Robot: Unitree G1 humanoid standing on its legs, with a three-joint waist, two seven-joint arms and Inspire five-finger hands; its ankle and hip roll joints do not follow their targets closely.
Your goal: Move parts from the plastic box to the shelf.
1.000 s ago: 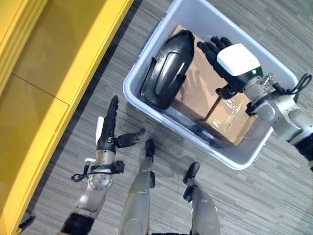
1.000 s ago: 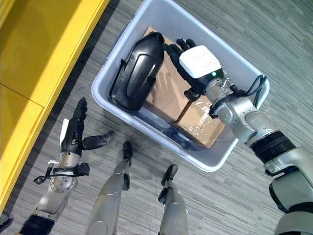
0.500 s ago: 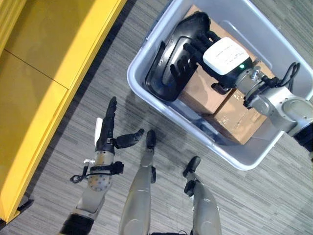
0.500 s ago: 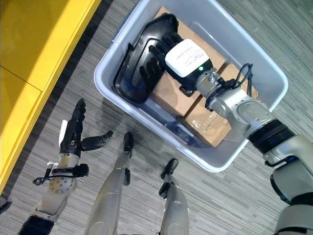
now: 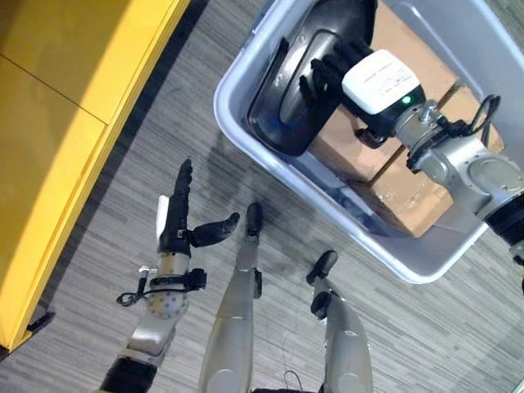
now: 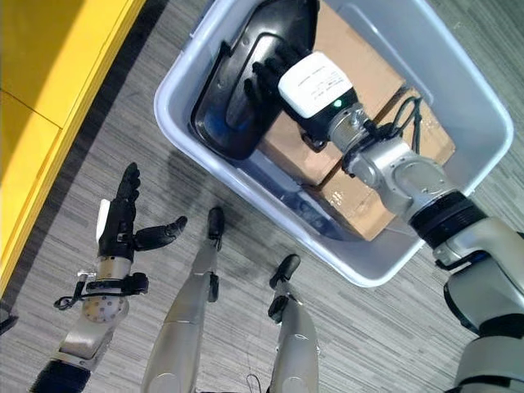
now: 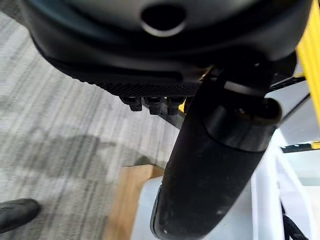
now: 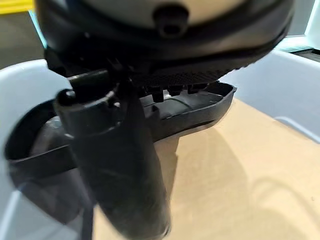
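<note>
Right hand (image 5: 344, 70): fingers spread over the black part (image 5: 299, 90) in the plastic box (image 6: 385, 262) — grip seems loose.
Left hand (image 5: 176, 225): open — above floor.

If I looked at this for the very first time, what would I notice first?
Probably the big grey plastic box on the striped floor, with the robot's right hand reaching onto a large black part that leans on brown cardboard boxes inside. Beside it glows a bright yellow shelf, and the left hand waits open above the floor.
</note>
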